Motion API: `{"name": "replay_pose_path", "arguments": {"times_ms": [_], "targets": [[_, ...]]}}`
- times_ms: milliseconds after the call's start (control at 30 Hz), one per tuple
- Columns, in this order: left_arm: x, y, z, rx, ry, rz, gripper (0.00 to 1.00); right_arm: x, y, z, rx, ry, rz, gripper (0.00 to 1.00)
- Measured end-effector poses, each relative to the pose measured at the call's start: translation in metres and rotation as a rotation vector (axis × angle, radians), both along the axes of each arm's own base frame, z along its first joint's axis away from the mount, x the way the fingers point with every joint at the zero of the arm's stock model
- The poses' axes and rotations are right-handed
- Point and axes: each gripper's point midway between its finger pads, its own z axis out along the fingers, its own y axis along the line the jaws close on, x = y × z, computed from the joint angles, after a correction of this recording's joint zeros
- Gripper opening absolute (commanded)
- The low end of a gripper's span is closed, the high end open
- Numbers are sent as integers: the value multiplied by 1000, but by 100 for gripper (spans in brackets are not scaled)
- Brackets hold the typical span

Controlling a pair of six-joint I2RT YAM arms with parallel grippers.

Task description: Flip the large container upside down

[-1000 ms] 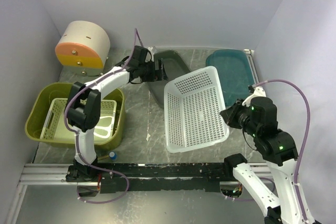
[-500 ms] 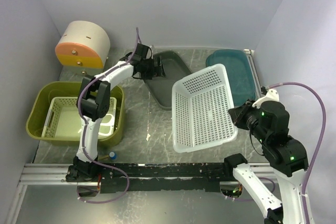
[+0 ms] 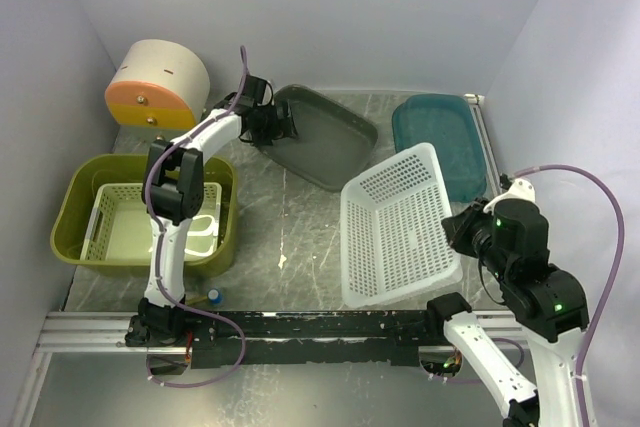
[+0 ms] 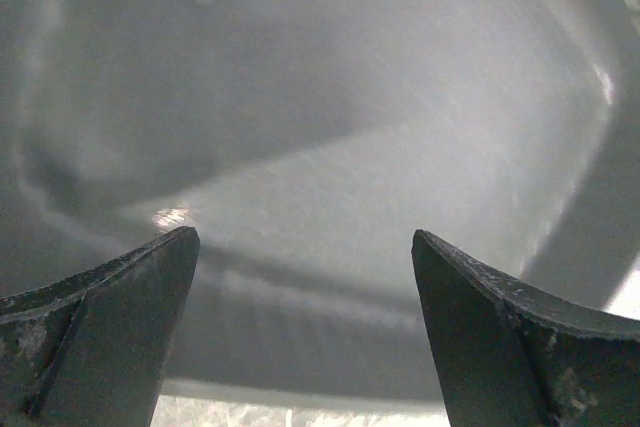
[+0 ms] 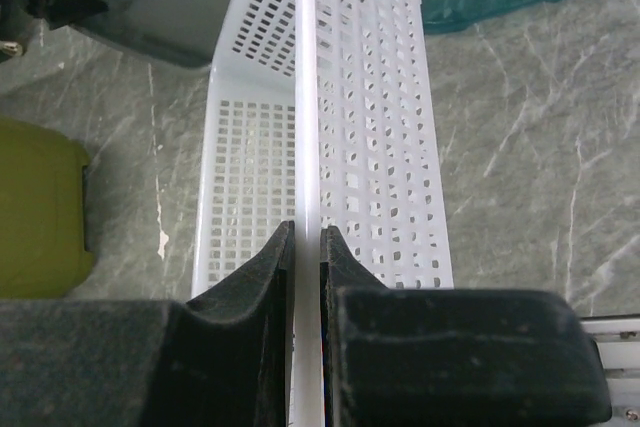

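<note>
The left arm is rising from its base on the near rail, bending at the elbow above the olive-green tub (image 3: 228, 239), and stretching its forearm toward the far left of the table (image 3: 285, 222). Its wrist is turning to the right, so the left gripper (image 3: 283, 127) is pointing at the far-left end of a grey tray (image 3: 330, 139). The jaws are standing wide apart with nothing between them. In the left wrist view the left gripper (image 4: 302, 239) is framing only the tray's (image 4: 330, 137) smooth grey inside, and I cannot tell whether the fingertips are touching it.

The right arm is sweeping up from the near-right corner, with its upper links folding back over the rail and its wrist aiming left. The right gripper (image 3: 463, 231) is pinching the right-hand rim of a white perforated basket (image 3: 395, 227). In the right wrist view the right gripper (image 5: 306, 235) is clamping the thin white rim, and the basket (image 5: 375, 127) is running away from the camera on edge. The basket is tilting, with its hollow facing up and to the left. I cannot tell whether its lower side is resting on the table.

The olive-green tub is sitting upright at the left edge of the table, well apart from both grippers, and it is holding a pale green slotted tray (image 3: 115, 222) inside it. A teal bin (image 3: 440, 135) is lying at the far right behind the basket. A round cream-and-orange case (image 3: 155, 87) is standing in the far-left corner.
</note>
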Motion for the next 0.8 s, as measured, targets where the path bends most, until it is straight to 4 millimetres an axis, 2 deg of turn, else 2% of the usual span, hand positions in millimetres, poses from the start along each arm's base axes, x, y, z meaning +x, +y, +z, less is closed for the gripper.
{"name": "replay_pose_path", "arguments": {"times_ms": [67, 133, 233, 367, 500, 533, 567, 600, 633, 667, 700, 800], "targets": [[-5, -2, 3, -1, 0, -7, 100, 0, 0, -5, 6, -2, -3, 0], [-11, -7, 11, -2, -5, -20, 100, 2, 4, -20, 21, 12, 0, 0], [-21, -22, 35, -10, -41, -57, 100, 10, 16, -45, 67, 39, 22, 0], [-38, -43, 81, -33, -118, -114, 99, 25, 35, -69, 134, 58, 62, 0], [-55, -58, 131, -68, -204, -156, 100, 40, 52, -83, 182, 55, 112, 0], [-58, -60, 140, -76, -221, -163, 100, 44, 57, -88, 189, 60, 126, 8], [-63, -63, 152, -85, -241, -170, 100, 48, 60, -93, 192, 74, 135, 22], [-67, -64, 161, -90, -257, -176, 99, 50, 61, -98, 187, 95, 136, 47], [-70, -65, 167, -92, -268, -180, 100, 53, 61, -103, 174, 119, 132, 64], [-74, -66, 173, -91, -278, -184, 100, 56, 59, -106, 163, 142, 118, 77], [-78, -67, 178, -90, -284, -187, 100, 58, 55, -110, 130, 173, 103, 84], [-87, -65, 191, -86, -304, -192, 100, 70, 47, -103, 68, 187, 67, 91]]}}
